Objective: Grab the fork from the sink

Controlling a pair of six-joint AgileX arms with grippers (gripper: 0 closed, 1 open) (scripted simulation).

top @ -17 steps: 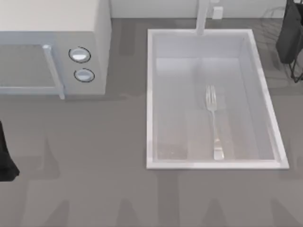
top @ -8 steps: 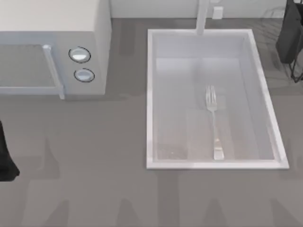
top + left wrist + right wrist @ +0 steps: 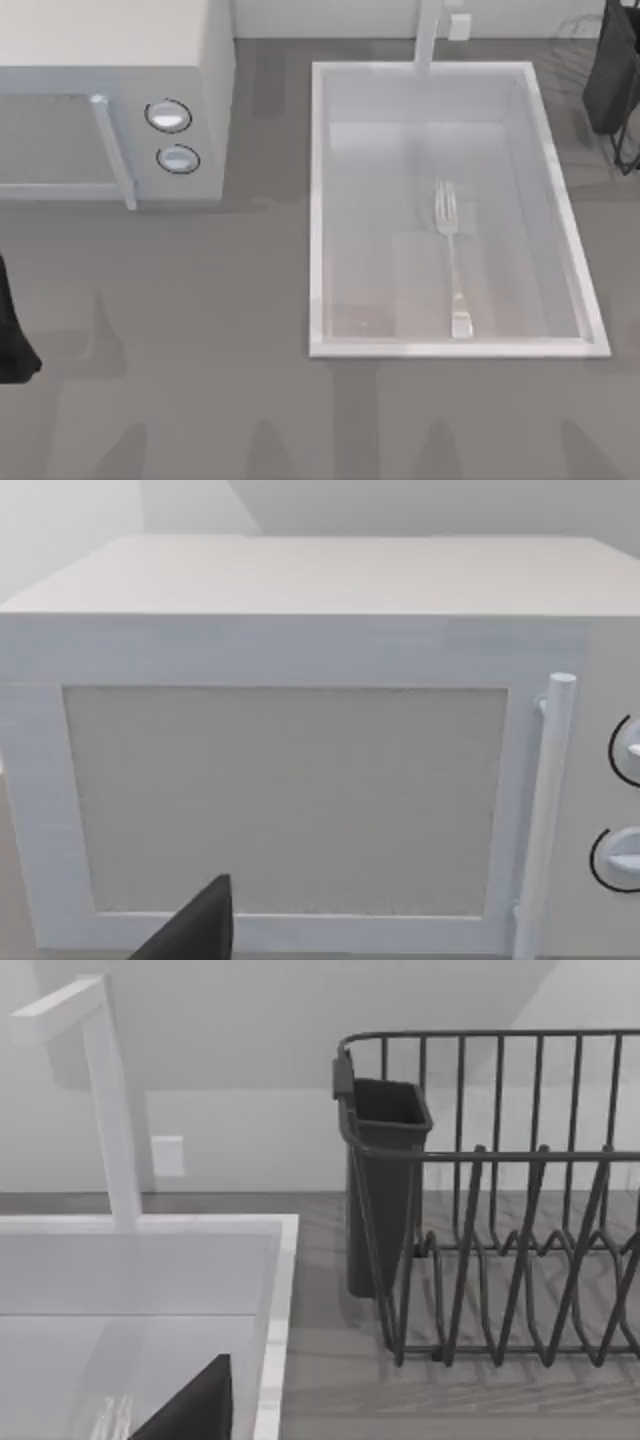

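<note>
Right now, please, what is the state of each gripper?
Left gripper: facing the microwave, cannot be told.
Right gripper: over the sink corner, cannot be told; the fork lies unheld.

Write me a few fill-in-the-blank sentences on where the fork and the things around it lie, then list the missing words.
1. The fork lies flat inside the ____.
2. Its tines point toward the faucet, and its ____ points away from it.
3. The microwave stands on the top view's left and has ____ round knobs.
4. In the right wrist view, beside the sink, stands a dark wire dish ____.

Missing words: sink; handle; two; rack
</note>
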